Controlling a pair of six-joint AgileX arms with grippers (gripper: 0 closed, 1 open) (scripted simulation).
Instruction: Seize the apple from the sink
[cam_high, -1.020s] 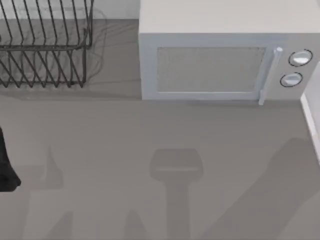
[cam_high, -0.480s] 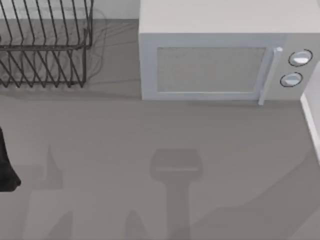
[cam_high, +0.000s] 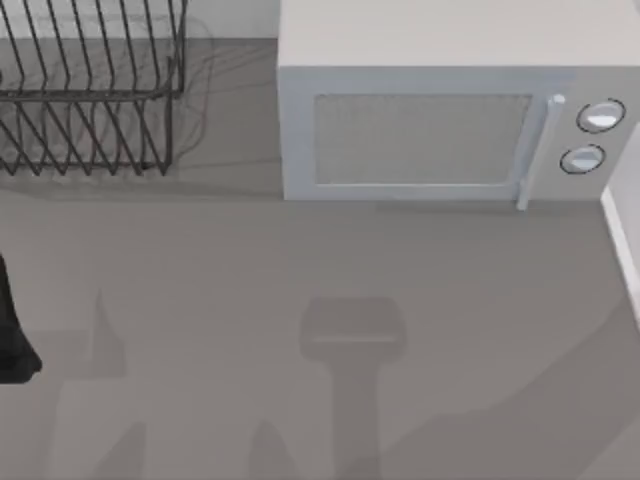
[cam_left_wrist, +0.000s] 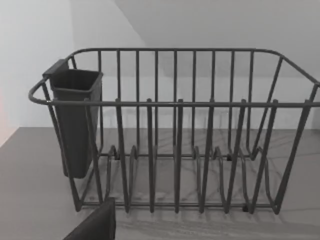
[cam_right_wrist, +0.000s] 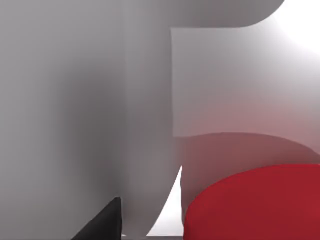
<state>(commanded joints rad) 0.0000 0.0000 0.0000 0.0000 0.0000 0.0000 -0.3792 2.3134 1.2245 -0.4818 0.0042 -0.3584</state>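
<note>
Right gripper close above smooth bright red rounded apple (cam_right_wrist: 255, 202) against pale grey sink wall (cam_right_wrist: 90, 100); finger spread: cannot tell. Risk: off-centre closing rolls apple away. Left arm (cam_high: 12, 335) parked at table's left edge.

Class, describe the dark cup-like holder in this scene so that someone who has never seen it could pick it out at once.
Start at the white microwave at the back of the table; to its left stands a black wire dish rack. The holder hangs inside one end of that rack, against its top rail. It is the rack's one solid-walled part, a tall dark tapered cup among thin open wires.
</note>
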